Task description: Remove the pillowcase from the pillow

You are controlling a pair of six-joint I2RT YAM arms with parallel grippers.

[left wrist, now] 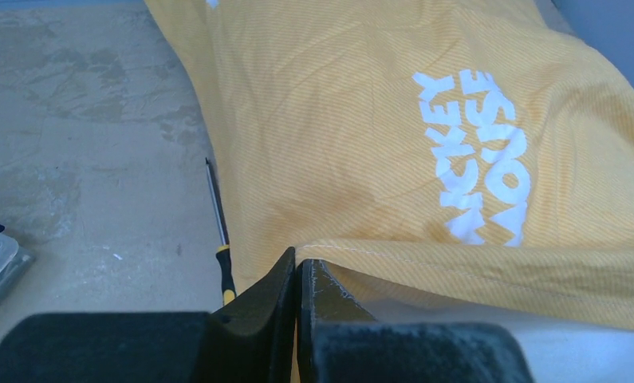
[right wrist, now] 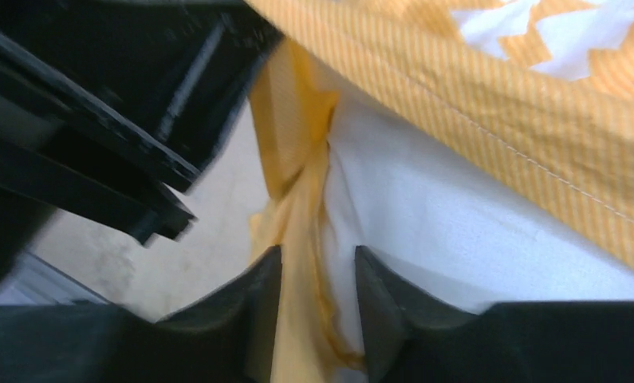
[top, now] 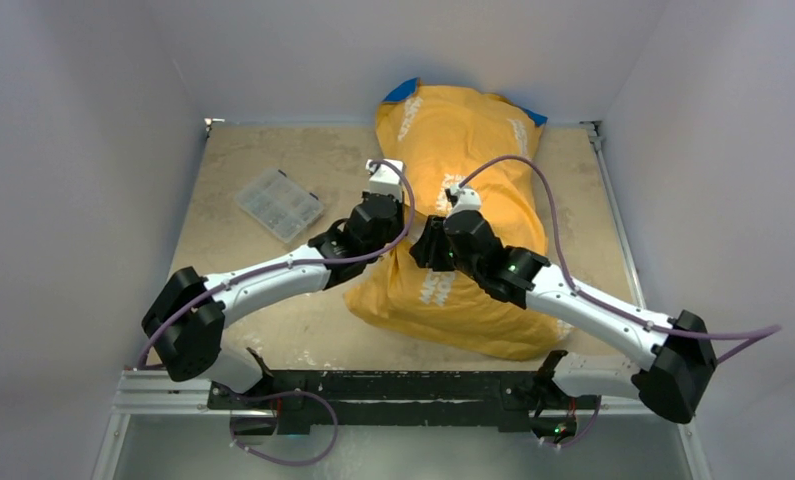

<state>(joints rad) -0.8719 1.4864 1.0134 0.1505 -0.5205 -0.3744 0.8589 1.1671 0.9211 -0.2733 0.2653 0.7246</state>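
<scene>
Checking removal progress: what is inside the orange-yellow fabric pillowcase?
At its open edge, the plain white soft pillow shows inside the orange-yellow fabric pillowcase; the rest of the pillow is covered by it.

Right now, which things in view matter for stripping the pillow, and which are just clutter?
Job: orange-yellow fabric pillowcase; plump white pillow inside it.
Lying about: clear plastic compartment box; yellow-handled screwdriver.
</scene>
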